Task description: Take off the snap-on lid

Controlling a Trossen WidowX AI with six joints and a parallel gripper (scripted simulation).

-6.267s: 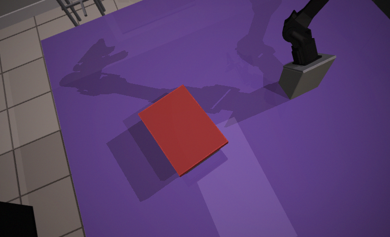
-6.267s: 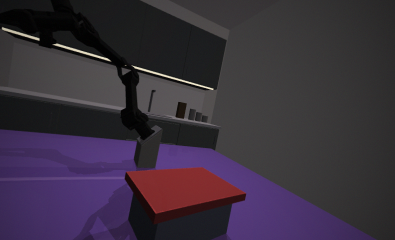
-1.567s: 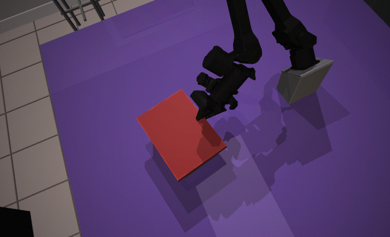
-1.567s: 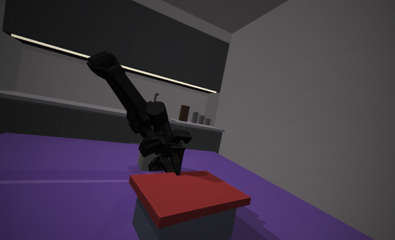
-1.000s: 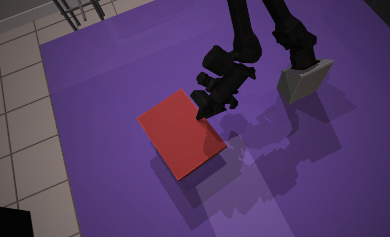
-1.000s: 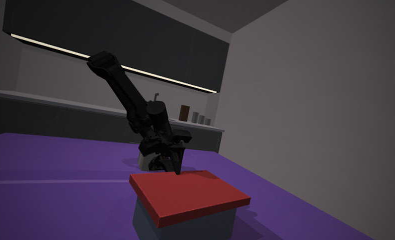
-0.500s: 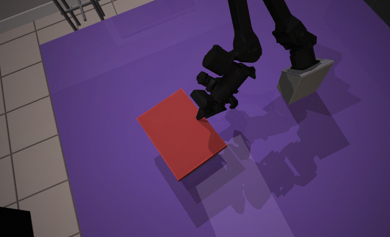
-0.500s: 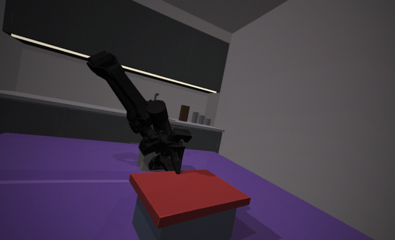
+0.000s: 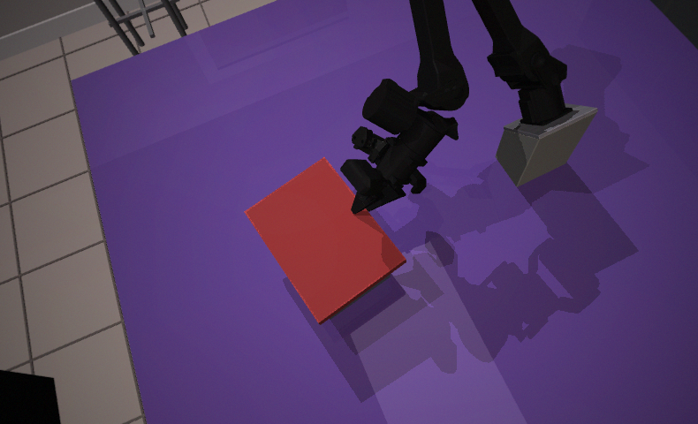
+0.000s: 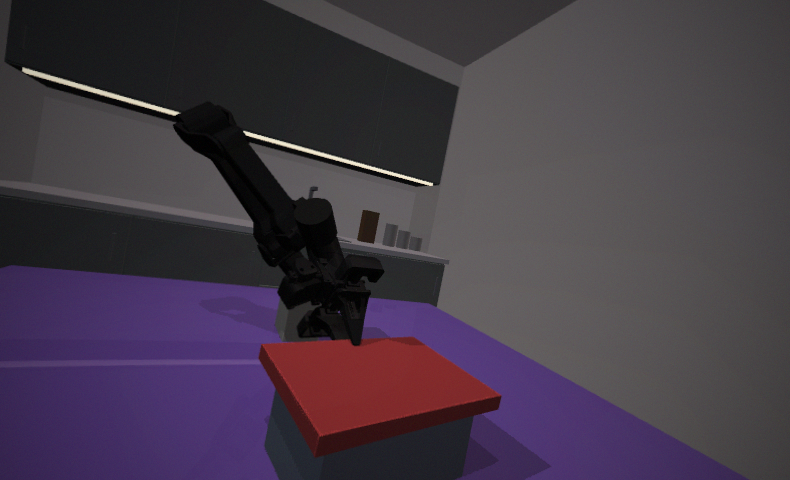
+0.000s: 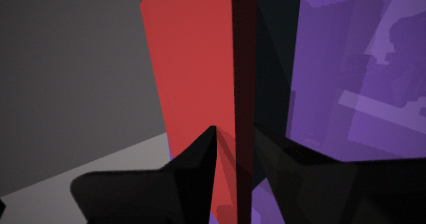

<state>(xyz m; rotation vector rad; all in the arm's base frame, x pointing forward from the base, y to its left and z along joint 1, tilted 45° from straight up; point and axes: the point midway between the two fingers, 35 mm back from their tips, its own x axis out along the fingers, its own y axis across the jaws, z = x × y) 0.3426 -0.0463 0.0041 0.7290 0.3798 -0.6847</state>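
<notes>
The fingers pinched the red lid's (image 9: 315,241) far rim. It looked stiff and light, snapped tight; lifting that edge risked shifting the box (image 10: 387,452).

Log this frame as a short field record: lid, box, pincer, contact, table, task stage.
lid: red lid, flat on the box, looks level
box: dark storage box under the lid, on the table
pincer: black pincer shut on the lid's edge on the arm's side
contact: one finger above the lid, the other below its rim
table: purple table
task stage: lid gripped, not yet lifted off
</notes>
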